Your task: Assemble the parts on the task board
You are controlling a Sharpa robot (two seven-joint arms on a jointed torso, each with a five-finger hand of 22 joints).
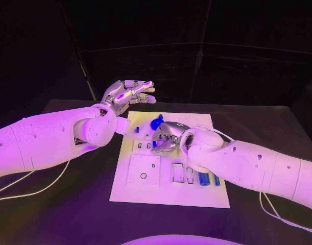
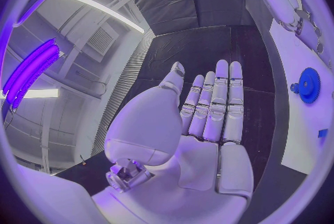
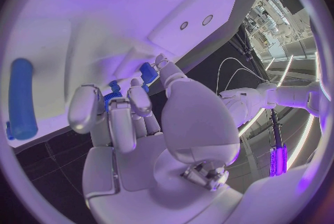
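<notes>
Right hand (image 1: pixel 169 137) over mid task board (image 1: pixel 200 196), fingers curled on a small blue part (image 3: pixel 113 92), judged mid-insertion; blue gear (image 1: pixel 157 123) sits just beyond. Left hand (image 1: pixel 128 93) hovers past board's far-left corner, fingers apart, empty. Next: seat part squarely, w/ fine alignment.

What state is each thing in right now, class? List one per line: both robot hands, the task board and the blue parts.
left robot hand: raised off the board, fingers apart, holding nothing.
right robot hand: lowered over the board, fingers curled at a small blue part; grip unclear.
task board: flat on the table.
blue gear: on the board beside the right robot hand.
blue pegs: lying at the board's near edge.
</notes>
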